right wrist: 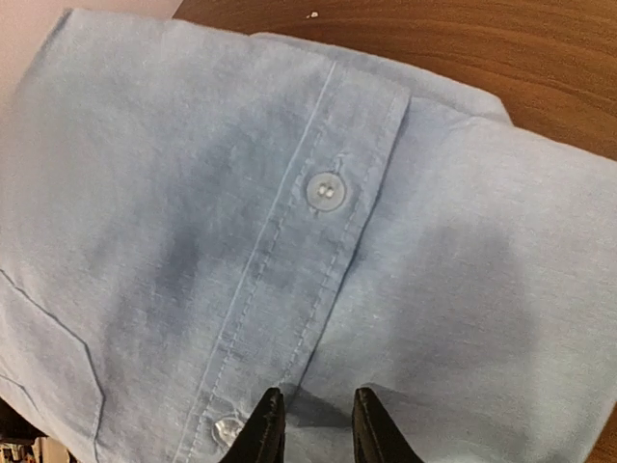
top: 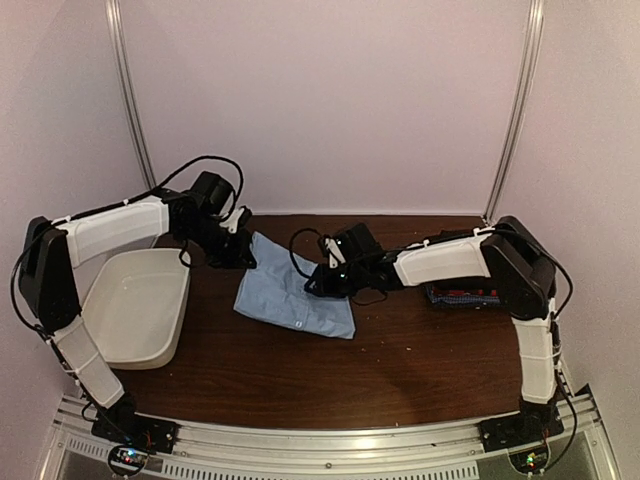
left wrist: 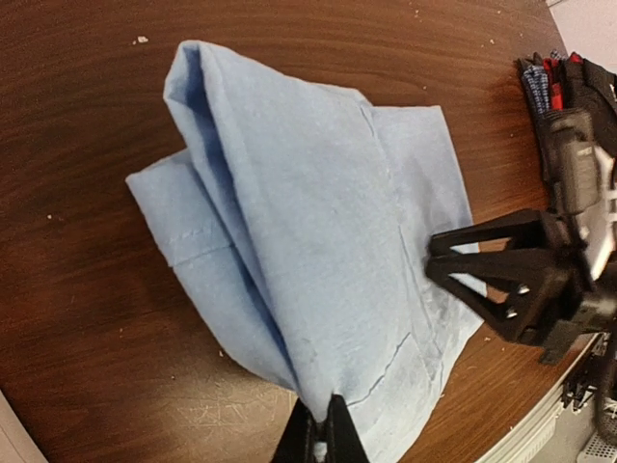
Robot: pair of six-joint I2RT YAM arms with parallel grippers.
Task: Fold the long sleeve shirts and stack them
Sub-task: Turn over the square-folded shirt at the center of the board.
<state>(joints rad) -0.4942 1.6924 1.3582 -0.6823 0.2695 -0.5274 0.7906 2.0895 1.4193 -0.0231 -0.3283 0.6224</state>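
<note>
The light blue shirt point(top: 292, 292) lies partly folded on the brown table, in the middle. My left gripper point(top: 240, 255) is shut on a pinch of its far left edge and lifts that edge; the pinched cloth shows in the left wrist view point(left wrist: 318, 318). My right gripper point(top: 318, 284) hovers just over the shirt's right part with its jaws a little apart and nothing between them; its view shows the button placket point(right wrist: 318, 241). Folded shirts in black, red and blue check point(top: 462, 294) lie stacked at the right, partly hidden under my right arm.
A white plastic tub point(top: 135, 305) stands on the table at the left, below my left arm. The right gripper's black frame point(left wrist: 525, 280) shows in the left wrist view, over the shirt's edge. Pale walls close the back and sides.
</note>
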